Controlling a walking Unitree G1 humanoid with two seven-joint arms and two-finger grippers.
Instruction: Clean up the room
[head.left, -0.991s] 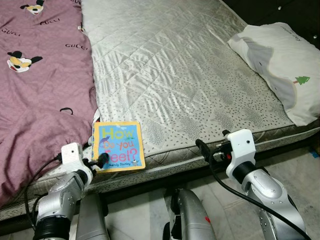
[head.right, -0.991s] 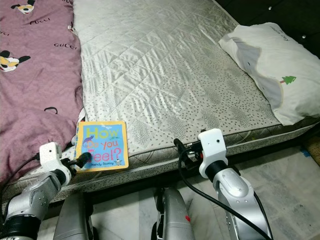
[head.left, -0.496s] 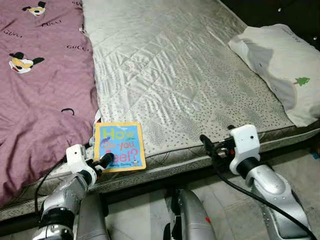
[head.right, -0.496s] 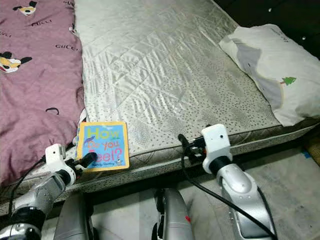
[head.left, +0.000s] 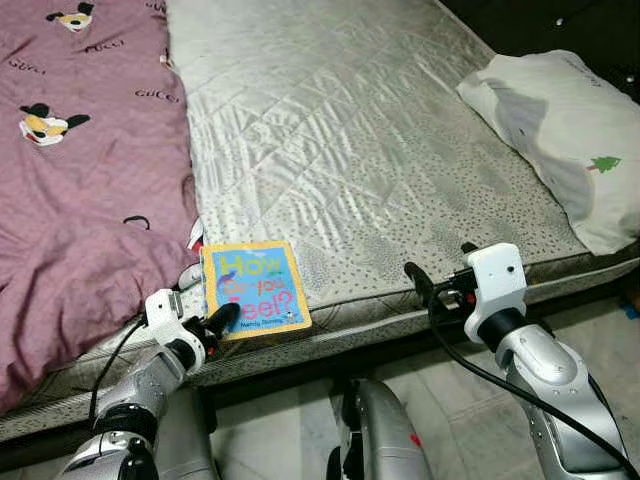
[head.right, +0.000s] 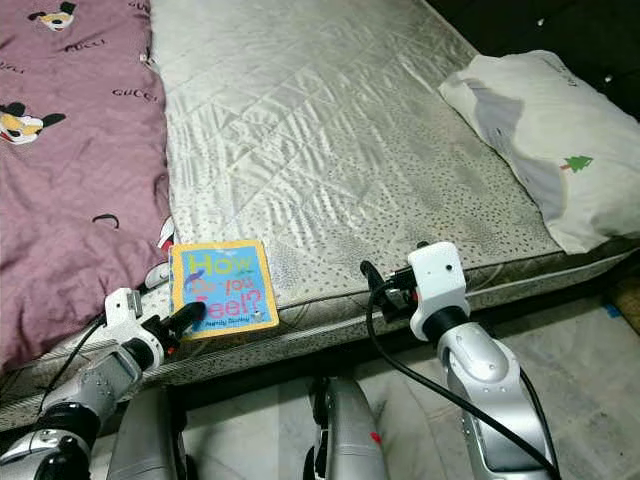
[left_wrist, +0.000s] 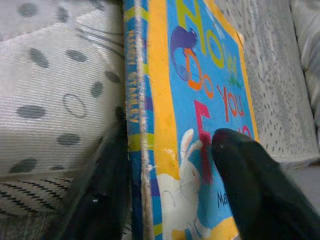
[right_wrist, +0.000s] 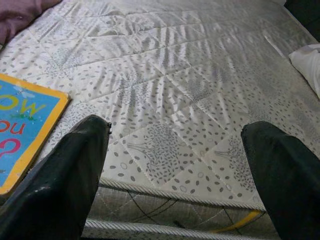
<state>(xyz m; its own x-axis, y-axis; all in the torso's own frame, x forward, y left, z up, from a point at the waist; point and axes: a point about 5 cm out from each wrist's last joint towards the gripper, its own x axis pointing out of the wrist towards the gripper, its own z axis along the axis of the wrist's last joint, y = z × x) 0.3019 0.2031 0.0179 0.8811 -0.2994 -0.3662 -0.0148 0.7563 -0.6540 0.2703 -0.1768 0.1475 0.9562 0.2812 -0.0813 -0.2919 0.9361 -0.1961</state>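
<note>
Now we are looking over the mattress (head.left: 350, 130), with the purple blanket (head.left: 80, 170) at our left and the pillow (head.left: 560, 140) far right. Since a second ago the book (head.left: 253, 287) is swinging askew at the near edge. Our left gripper (head.left: 222, 318) is pinching its corner, blanket crowding beside; our right gripper (head.left: 420, 283) is hovering with fingers spread.

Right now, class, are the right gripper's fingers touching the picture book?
No: the right gripper is open above the mattress edge, with the picture book lying apart from its fingers.
</note>
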